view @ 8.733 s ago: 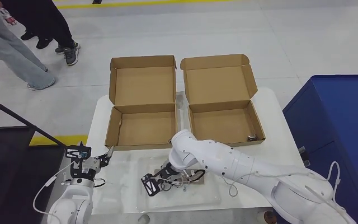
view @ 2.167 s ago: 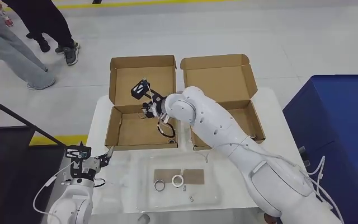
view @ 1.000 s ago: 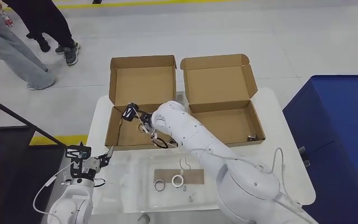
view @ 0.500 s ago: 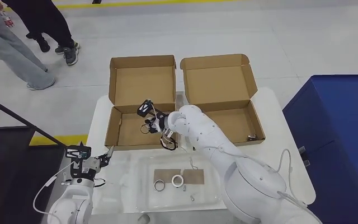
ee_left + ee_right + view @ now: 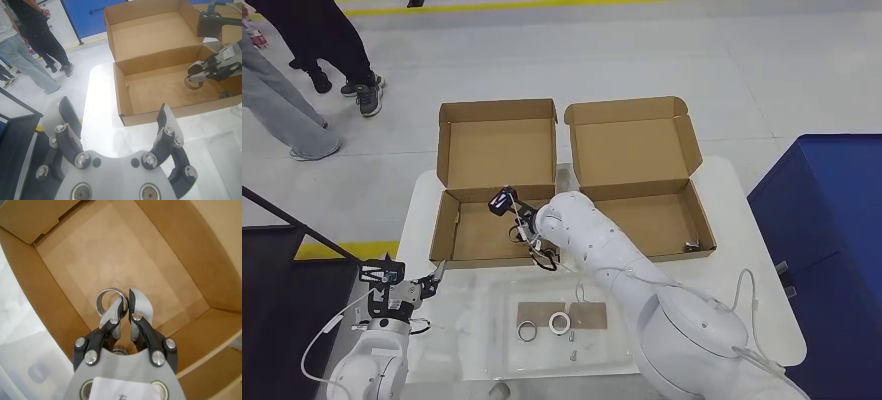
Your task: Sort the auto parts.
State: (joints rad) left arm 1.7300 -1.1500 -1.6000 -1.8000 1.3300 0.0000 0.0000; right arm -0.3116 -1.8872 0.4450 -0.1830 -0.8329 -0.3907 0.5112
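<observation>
**Right tool pinches a metal ring inside the left box**

Right tool (image 5: 126, 302) is nipped down tight, jaws almost together, on the wall of a metal ring (image 5: 98, 305): one finger threads through the ring, the other presses from outside. From the left wrist view, that tool (image 5: 196, 79) hangs over the floor of the left box (image 5: 151, 85) with the ring (image 5: 191, 85) dangling at its tips, a soft shadow under it. A bearing (image 5: 225, 94) lies on the box floor just beside it, close to the front wall. From above, the right tool (image 5: 514, 230) sits in the right part of the left box (image 5: 449, 228).

Over to the left tool (image 5: 113, 106): spread wide, holding nothing, hovering over the bench (image 5: 100, 91) off the box's near corner. In the top view it (image 5: 429, 278) is at the bench's left edge.

On to the labels. A white label (image 5: 121, 389) rides on the right tool's wrist, its print cut off at the edge. A small white tag (image 5: 226, 53) shows on the same tool, too small to read. A blue panel (image 5: 90, 11) behind carries dark lettering.

Elsewhere, the right box (image 5: 642, 225) holds one small part (image 5: 694, 244). The clear tray (image 5: 492, 300) holds two rings (image 5: 528, 331).
</observation>
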